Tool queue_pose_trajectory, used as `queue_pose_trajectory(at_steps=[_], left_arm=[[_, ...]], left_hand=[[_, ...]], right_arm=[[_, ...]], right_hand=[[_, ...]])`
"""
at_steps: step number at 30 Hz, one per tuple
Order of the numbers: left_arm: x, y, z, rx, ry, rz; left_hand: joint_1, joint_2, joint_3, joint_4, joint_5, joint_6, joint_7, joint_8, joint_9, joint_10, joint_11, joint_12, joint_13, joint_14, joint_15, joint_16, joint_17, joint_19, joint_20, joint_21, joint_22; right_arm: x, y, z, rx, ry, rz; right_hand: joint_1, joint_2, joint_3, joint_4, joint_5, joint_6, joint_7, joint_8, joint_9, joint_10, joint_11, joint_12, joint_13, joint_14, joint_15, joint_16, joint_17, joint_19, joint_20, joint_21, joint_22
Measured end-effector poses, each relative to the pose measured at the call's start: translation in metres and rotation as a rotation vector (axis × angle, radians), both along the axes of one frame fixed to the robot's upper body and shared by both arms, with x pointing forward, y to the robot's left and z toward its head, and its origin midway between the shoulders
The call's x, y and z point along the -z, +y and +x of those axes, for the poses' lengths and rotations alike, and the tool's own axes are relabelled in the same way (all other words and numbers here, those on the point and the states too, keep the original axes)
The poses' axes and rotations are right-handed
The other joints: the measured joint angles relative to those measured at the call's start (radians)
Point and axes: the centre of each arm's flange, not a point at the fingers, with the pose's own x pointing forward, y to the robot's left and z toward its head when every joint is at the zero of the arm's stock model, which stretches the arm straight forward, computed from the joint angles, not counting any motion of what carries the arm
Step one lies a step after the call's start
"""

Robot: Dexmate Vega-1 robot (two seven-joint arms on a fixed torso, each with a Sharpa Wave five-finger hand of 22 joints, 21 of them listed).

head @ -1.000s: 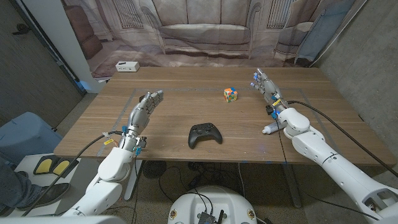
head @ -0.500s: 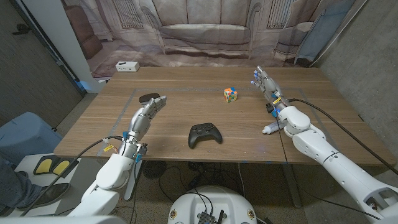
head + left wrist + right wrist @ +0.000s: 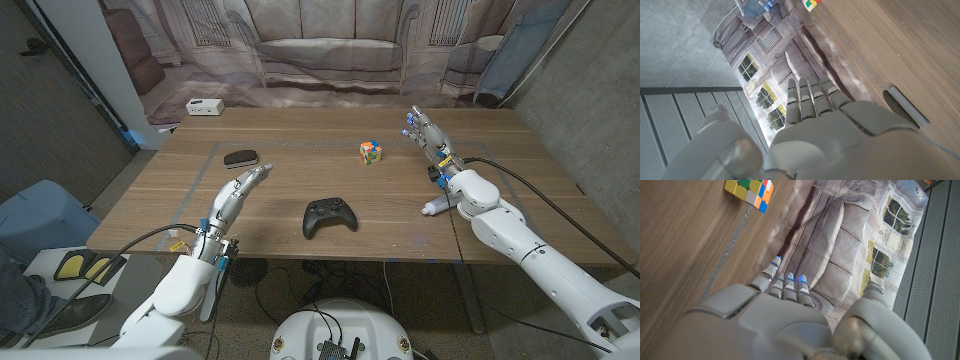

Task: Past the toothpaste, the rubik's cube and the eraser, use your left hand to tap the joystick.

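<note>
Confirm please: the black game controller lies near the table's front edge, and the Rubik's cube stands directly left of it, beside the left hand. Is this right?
Not quite. The game controller does lie near the table's front edge, but the Rubik's cube stands farther back and toward the right hand, not beside the left hand. The head view shows this.

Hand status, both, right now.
Left hand: open, fingers stretched out over the table, holding nothing.
Right hand: open, fingers extended, holding nothing.
</note>
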Motion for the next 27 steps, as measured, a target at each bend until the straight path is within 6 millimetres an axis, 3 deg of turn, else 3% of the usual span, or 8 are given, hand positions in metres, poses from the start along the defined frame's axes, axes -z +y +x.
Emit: queue_pose_trajectory(at_steps=[8,20,21,25,27], left_arm=[[-0.006,-0.005,-0.007,-0.100,-0.033,0.088],[-0.018,-0.017,-0.021,-0.237,-0.124,0.170],[-0.018,-0.018,-0.021,-0.308,-0.156,0.222],[-0.024,-0.024,-0.029,-0.289,-0.177,0.227],[-0.023,-0.025,-0.029,-0.364,-0.202,0.288]], left_hand=[[0.000,0.000,-0.001,-0.001,0.000,0.032,-0.019,0.005,0.000,0.000,0.000,0.000,0.000,0.002,-0.002,0.000,0.000,0.002,0.002,-0.005,0.000],[-0.010,0.010,-0.005,0.003,0.000,0.109,-0.032,0.009,0.000,0.077,-0.009,0.008,0.000,0.072,-0.011,0.000,0.000,0.062,0.010,-0.005,0.000],[-0.014,0.014,-0.005,0.003,0.000,0.110,-0.033,0.009,0.000,0.077,-0.009,0.008,0.000,0.072,-0.011,0.000,0.001,0.062,0.010,-0.005,0.000],[-0.015,0.044,0.003,0.012,0.000,0.126,-0.035,0.009,0.000,0.088,-0.009,0.008,0.000,0.077,-0.016,0.000,0.005,0.062,0.010,-0.005,0.000],[-0.010,0.062,0.009,0.017,0.000,0.138,-0.036,0.009,0.000,0.088,-0.009,0.008,0.000,0.077,-0.016,0.000,0.005,0.062,0.010,-0.005,0.000]], right_arm=[[-0.001,0.003,0.001,-0.003,-0.002,-0.006],[-0.002,0.002,-0.001,0.000,-0.004,-0.011],[-0.002,0.001,-0.001,0.002,-0.004,-0.011],[-0.001,-0.001,-0.003,0.002,-0.004,-0.012],[0.000,-0.001,-0.003,0.002,-0.004,-0.011]], right_hand=[[0.000,0.000,0.001,-0.001,0.000,0.000,0.000,0.000,0.000,0.000,0.000,0.000,0.000,0.000,0.000,0.000,0.000,0.000,0.000,-0.005,0.000],[0.000,0.000,0.001,-0.001,0.000,0.000,0.000,-0.004,0.000,0.000,0.000,0.000,0.000,0.000,0.000,0.000,0.000,0.000,0.000,-0.005,0.000],[0.000,0.000,0.001,-0.001,0.000,0.000,0.000,-0.004,0.000,0.000,0.000,0.000,0.000,0.000,0.000,0.000,0.000,0.000,0.000,-0.005,0.000],[0.000,0.000,0.001,-0.001,0.000,0.000,0.000,-0.004,0.000,0.000,0.000,0.000,0.000,0.000,0.000,0.000,0.000,0.000,0.000,-0.005,0.000],[0.000,0.000,0.001,-0.001,0.000,0.000,0.000,-0.004,0.000,0.000,0.000,0.000,0.000,0.000,0.000,0.000,0.000,0.000,0.000,-0.005,0.000]])
